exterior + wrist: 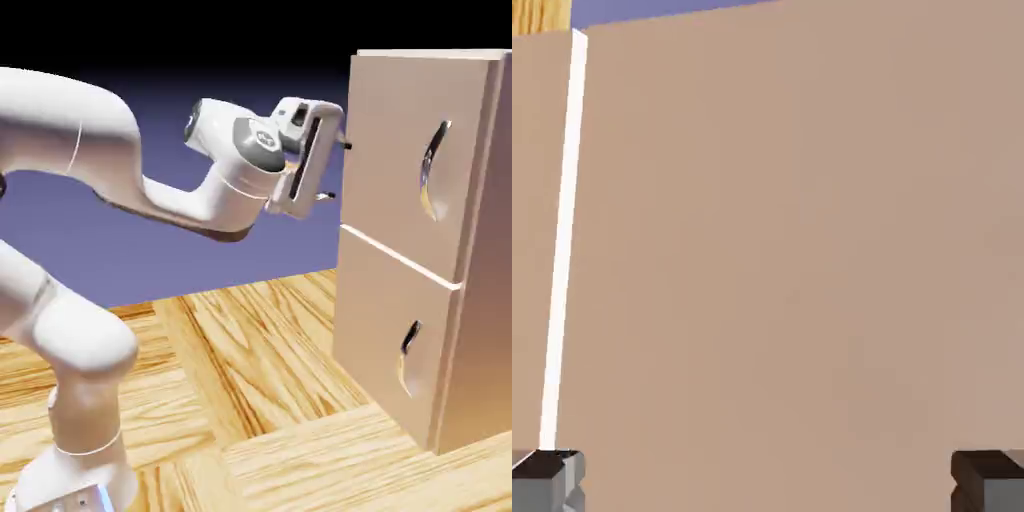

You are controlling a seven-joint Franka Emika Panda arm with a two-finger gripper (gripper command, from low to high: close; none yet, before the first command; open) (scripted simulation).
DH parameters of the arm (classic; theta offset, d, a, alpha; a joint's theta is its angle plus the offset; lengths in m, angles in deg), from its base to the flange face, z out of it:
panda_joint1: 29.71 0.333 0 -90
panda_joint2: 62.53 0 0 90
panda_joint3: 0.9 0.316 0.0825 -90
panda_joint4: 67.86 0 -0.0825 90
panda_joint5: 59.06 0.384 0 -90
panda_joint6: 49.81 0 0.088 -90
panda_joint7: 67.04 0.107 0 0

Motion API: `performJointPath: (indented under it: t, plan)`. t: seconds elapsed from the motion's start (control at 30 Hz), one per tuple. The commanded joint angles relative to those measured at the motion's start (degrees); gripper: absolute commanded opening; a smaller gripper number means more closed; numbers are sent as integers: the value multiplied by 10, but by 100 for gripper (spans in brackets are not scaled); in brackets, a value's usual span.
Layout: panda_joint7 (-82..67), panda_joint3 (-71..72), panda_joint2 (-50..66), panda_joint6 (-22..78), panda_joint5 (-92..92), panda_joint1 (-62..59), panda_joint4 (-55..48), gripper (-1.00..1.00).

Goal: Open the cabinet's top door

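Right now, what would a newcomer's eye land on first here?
The white arm's open gripper is level, pointing at the cabinet on the exterior view's right, near the top door's left edge and well short of its curved silvery handle. In the hand view, plain beige panel fills almost everything.

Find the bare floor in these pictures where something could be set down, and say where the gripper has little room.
Bare wooden floor lies between the robot's base and the cabinet. It is tight at the top door: the open gripper sits close to its left edge, away from the handle.
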Motion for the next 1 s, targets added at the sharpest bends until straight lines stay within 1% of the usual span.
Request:
performJointPath:
  t: [0.0,0.97]
  plan:
    - [-8,-9,-2,1,-25,8,-5,0]
    - [-232,-260,-68,17,-748,236,-149,0]
